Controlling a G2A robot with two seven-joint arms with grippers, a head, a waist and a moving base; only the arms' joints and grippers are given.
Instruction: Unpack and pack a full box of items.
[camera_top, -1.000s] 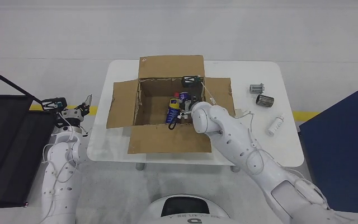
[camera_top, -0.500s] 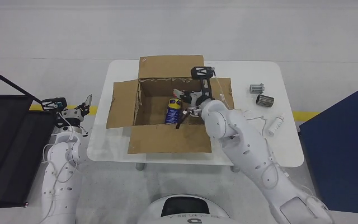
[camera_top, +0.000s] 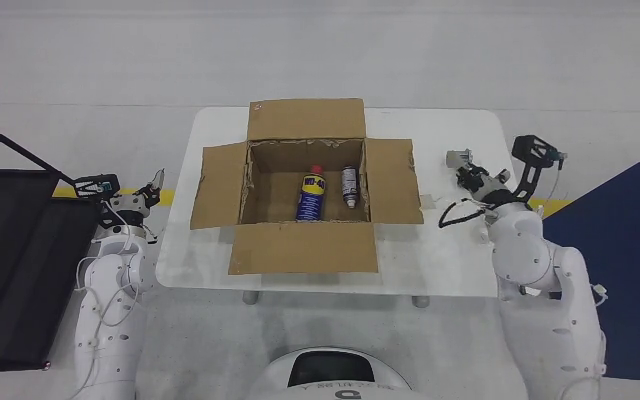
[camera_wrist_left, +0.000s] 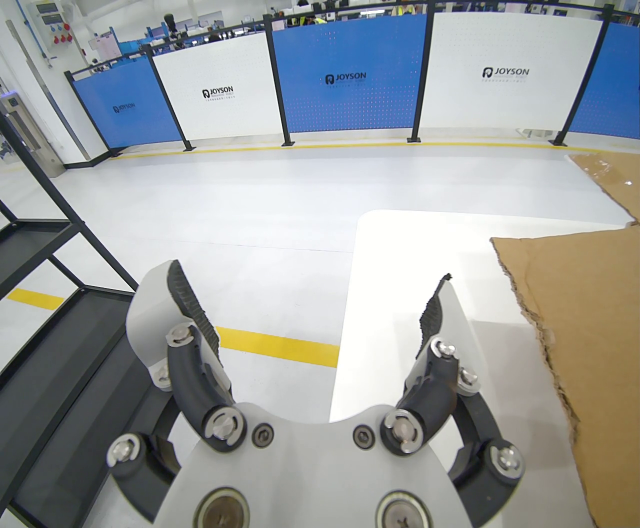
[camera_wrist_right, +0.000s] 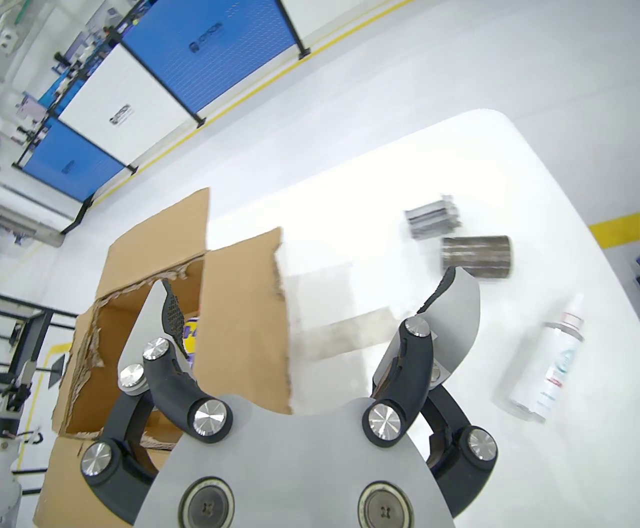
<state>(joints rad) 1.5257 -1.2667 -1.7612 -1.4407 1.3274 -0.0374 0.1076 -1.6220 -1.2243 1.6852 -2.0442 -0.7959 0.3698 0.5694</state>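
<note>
An open cardboard box (camera_top: 225, 185) stands mid-table. Inside lie a blue and yellow spray can (camera_top: 311, 195) and a small grey can (camera_top: 348, 186). My right gripper (camera_top: 469, 182) hovers open and empty over the table's right end, above a ribbed metal cylinder (camera_wrist_right: 432, 217), a dark cylinder (camera_wrist_right: 477, 256) and a white spray bottle (camera_wrist_right: 547, 370). The right wrist view also shows the right gripper (camera_wrist_right: 310, 295), the box (camera_wrist_right: 240, 310) and a bit of the can (camera_wrist_right: 192, 330). My left gripper (camera_wrist_left: 310, 300), open and empty, hangs off the table's left edge (camera_top: 150, 188).
The white table (camera_top: 200, 260) has bare strips around the box. A black cart (camera_top: 30, 260) stands on the floor to the left, close to the left arm. A box flap (camera_wrist_left: 575, 310) sticks out above the table beside the left gripper.
The right arm has pulled out of the box and swung to the table's right end. The small grey can now shows beside the spray can. The left arm has not moved.
</note>
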